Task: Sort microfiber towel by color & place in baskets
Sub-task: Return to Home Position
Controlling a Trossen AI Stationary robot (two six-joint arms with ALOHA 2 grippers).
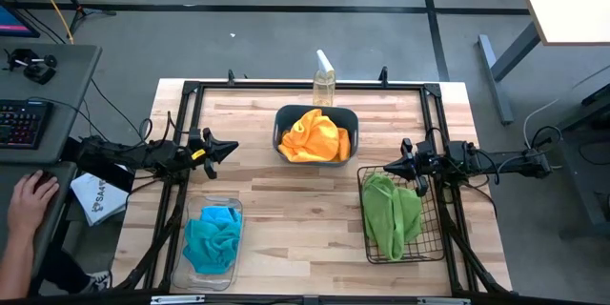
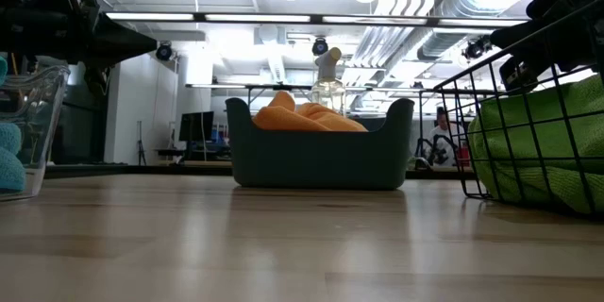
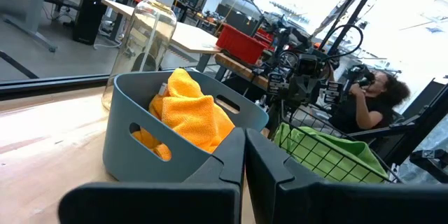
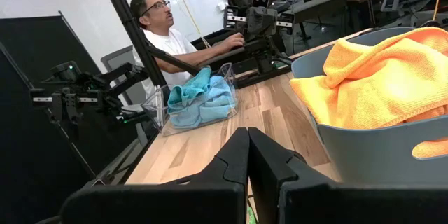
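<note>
Orange towels [image 1: 314,137] fill the dark teal tub [image 1: 282,119] at the table's far middle, also in the low view [image 2: 302,116]. Green towels [image 1: 391,213] lie in the black wire basket [image 1: 434,248] at the right, all inside its rim. Teal-blue towels [image 1: 212,236] sit in the clear bin [image 1: 234,205] at the left near side. My left gripper [image 1: 229,149] hovers shut above the table's left side, pointing toward the tub. My right gripper [image 1: 389,168] hangs shut above the wire basket's far edge. Neither touches anything.
A clear spray bottle [image 1: 324,81] stands just behind the tub at the far edge. A black frame rail [image 1: 305,86] runs around the table. A person's hand [image 1: 33,195] rests at a desk left of the table. Bare wood lies in the middle and near side.
</note>
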